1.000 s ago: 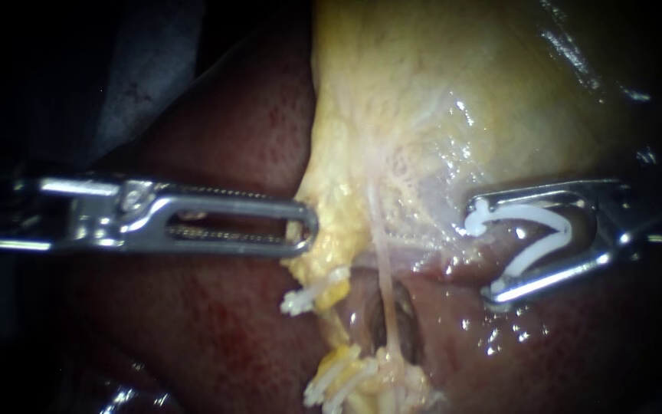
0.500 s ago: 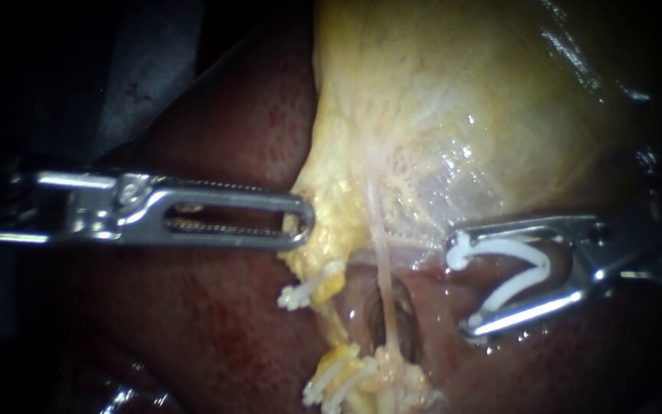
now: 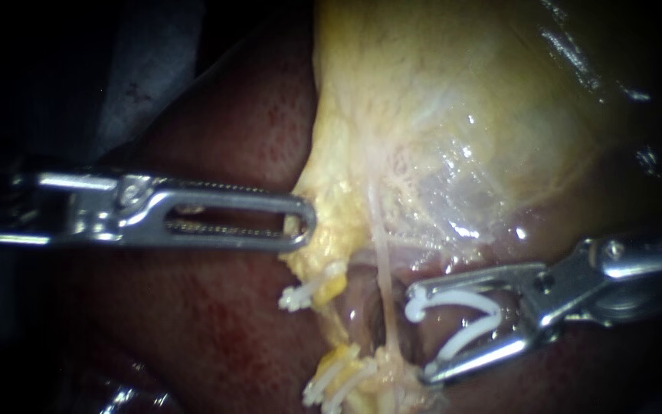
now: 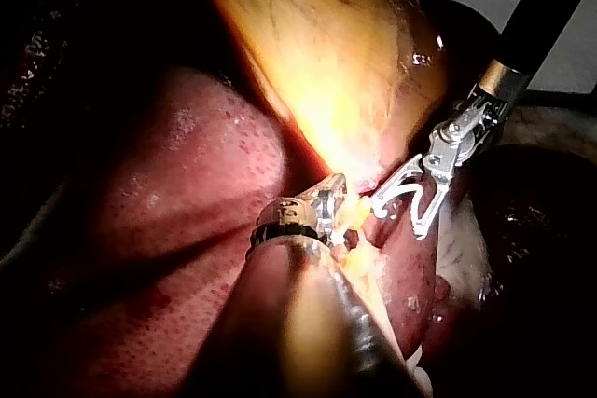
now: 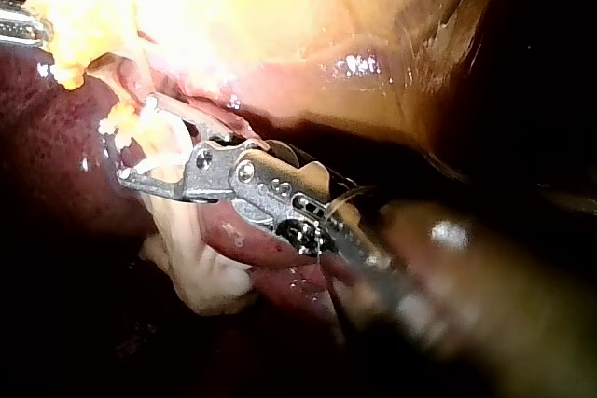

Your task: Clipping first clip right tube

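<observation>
Gallbladder (image 3: 461,100): pale yellow, glossy, above both sets of jaws. Liver (image 3: 216,337): dark red, wet, under and around the jaws of left instrument (image 3: 306,224) and right instrument (image 3: 421,333). Yellow fatty tissue (image 3: 335,230) at the left jaws' tip. White clips (image 3: 300,297) on its edge just below that tip.

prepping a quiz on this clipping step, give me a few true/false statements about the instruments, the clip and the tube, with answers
1. The right instrument holds a white clip in its end effector. True.
2. That clip is closed around the thin tube. False: it gapes open beside the tube, not around it.
3. The left instrument hangs free of tissue. False: it is shut on the gallbladder's yellow edge.
4. In the endoscope view, other clips sit on tissue left of the tube. True.
</observation>
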